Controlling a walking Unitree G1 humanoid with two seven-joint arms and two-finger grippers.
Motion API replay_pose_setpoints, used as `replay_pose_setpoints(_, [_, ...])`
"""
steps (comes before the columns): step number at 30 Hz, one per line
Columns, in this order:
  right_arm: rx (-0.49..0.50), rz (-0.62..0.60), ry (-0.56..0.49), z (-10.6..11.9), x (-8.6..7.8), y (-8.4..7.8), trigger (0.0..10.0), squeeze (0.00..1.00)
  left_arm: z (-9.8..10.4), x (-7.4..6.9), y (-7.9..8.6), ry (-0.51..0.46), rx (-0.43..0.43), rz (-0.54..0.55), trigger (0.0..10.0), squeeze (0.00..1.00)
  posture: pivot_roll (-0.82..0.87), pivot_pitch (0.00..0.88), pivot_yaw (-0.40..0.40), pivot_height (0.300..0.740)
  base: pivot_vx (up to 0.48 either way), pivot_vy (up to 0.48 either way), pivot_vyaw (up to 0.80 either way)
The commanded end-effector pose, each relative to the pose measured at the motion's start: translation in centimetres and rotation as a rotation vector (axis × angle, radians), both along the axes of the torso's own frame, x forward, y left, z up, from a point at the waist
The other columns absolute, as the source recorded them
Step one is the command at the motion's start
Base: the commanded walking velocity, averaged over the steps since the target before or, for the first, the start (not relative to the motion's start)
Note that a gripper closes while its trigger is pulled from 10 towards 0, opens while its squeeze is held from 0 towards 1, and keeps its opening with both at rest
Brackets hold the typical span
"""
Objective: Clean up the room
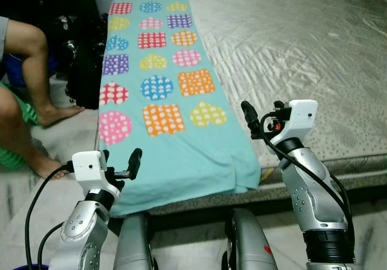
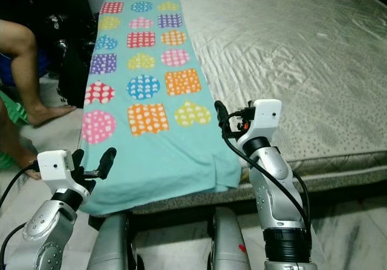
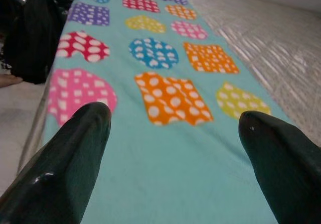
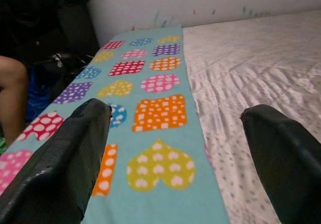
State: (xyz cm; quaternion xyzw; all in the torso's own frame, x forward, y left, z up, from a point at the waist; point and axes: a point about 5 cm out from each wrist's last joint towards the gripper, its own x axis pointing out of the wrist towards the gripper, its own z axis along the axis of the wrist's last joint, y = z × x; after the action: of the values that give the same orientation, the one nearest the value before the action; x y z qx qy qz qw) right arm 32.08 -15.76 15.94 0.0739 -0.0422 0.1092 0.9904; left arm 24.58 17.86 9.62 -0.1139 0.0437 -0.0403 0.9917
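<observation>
We see a turquoise blanket printed with hearts and squares in pink, orange, yellow, blue, purple and red, each one dotted white (a few hold tiny hearts or squares instead of dots). The mattress beside it is pale grey-beige with a quilted sheen and fine speckles near its edge. A black bag, perhaps, sits dark at the blanket's side. Our arms are silver with white wrist housings, and the fingers are glossy black.
</observation>
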Motion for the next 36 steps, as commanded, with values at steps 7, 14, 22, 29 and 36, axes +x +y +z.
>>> replay_pose_setpoints(7, [0.007, -0.006, -0.011, 0.1, 0.3, 0.2, 10.0, 0.0, -0.2, 0.3, -0.1, -0.009, 0.009, -0.004, 10.0, 0.0, -0.01, 0.014, 0.027, 0.71, 0.0, 0.0, 0.0])
replay_pose_setpoints(14, [-0.015, -0.059, 0.015, -1.0, 0.5, -0.7, 10.0, 0.0, -0.7, 1.1, 0.0, -0.019, 0.038, 0.037, 10.0, 0.0, -0.03, 0.0, 0.027, 0.74, 0.0, 0.0, 0.0])
replay_pose_setpoints(22, [-0.06, -0.088, 0.11, -4.9, 0.7, -1.2, 10.0, 0.0, -2.9, 2.8, 1.9, 0.026, 0.077, 0.117, 10.0, 0.0, -0.04, 0.0, 0.019, 0.74, 0.0, 0.0, 0.0])
replay_pose_setpoints(29, [-0.065, -0.113, 0.146, -6.9, 1.1, -0.8, 10.0, 0.0, -4.6, 3.4, 3.6, 0.071, 0.084, 0.182, 10.0, 0.0, -0.04, 0.0, 0.012, 0.74, 0.0, 0.0, 0.0])
replay_pose_setpoints(36, [-0.068, -0.163, 0.232, -9.2, 1.4, 0.2, 10.0, 0.0, -5.7, 3.6, 4.5, 0.111, 0.094, 0.193, 10.0, 0.0, -0.02, 0.0, -0.011, 0.74, 0.0, 0.0, 0.0])
